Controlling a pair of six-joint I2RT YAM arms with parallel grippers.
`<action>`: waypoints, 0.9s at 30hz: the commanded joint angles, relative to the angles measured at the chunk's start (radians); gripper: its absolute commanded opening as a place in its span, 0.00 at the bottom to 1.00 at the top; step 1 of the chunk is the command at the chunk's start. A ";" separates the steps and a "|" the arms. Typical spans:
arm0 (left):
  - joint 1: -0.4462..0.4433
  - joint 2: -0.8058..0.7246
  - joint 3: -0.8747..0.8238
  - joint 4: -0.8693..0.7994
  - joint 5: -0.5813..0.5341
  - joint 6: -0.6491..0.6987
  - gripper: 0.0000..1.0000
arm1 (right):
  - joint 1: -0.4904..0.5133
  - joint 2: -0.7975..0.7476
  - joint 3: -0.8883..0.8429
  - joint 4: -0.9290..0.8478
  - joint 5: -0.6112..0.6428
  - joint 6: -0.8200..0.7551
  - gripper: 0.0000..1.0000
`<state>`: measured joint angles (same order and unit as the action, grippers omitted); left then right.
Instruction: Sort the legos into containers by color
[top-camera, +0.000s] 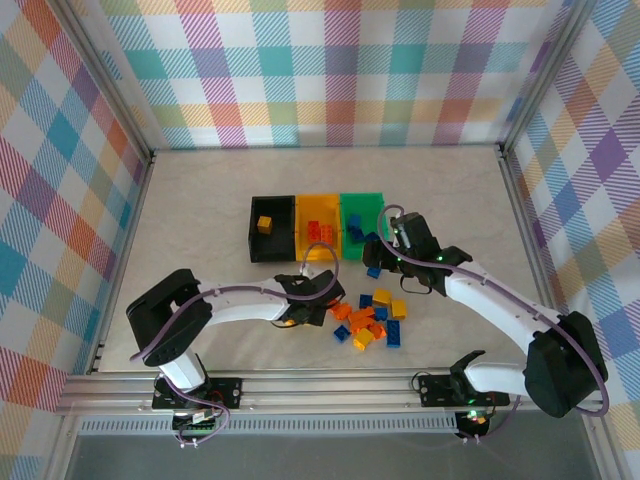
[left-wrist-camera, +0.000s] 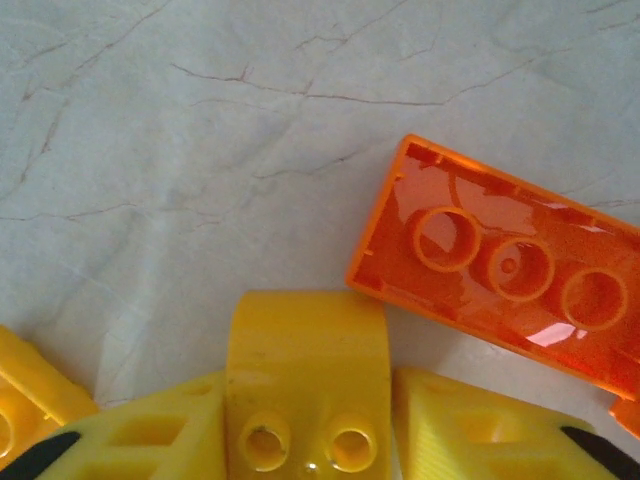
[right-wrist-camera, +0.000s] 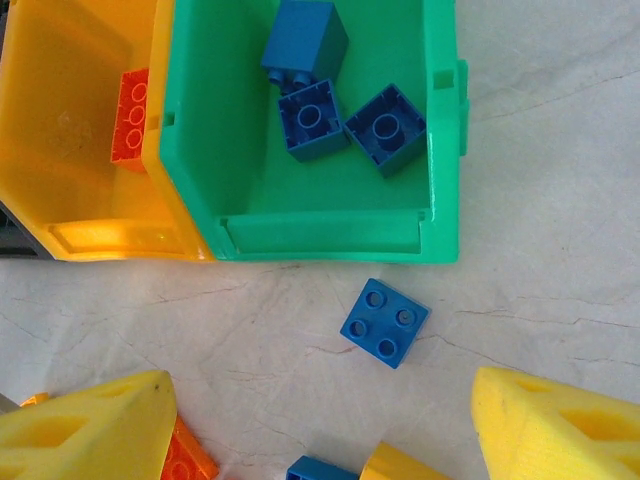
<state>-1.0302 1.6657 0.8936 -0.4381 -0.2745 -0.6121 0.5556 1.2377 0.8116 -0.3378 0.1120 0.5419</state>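
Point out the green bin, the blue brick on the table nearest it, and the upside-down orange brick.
green bin (right-wrist-camera: 441, 200), right wrist view, right wall.
blue brick (right-wrist-camera: 384, 322), right wrist view, studded top.
orange brick (left-wrist-camera: 510, 272), left wrist view, hollow underside.

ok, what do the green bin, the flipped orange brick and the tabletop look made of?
Green bin: looks moulded plastic, smooth satin walls, soft highlights. Orange brick: glossy, slightly translucent plastic; sharp reflections, hollow underside with tubes. Tabletop: matte, marble-veined surface; likely a printed sheet or laminate, can't confirm.
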 joint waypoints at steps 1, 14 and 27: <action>-0.018 0.011 -0.016 -0.033 0.012 -0.003 0.36 | -0.004 -0.027 -0.006 -0.013 0.006 0.006 0.78; 0.267 -0.292 0.101 -0.080 -0.027 0.036 0.29 | -0.004 -0.035 -0.003 -0.017 -0.001 0.017 0.78; 0.558 0.027 0.407 -0.081 -0.072 0.106 0.27 | -0.005 -0.043 -0.011 -0.033 -0.010 0.015 0.78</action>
<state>-0.4988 1.6299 1.2514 -0.4950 -0.3248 -0.5339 0.5556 1.2179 0.8116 -0.3542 0.1112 0.5453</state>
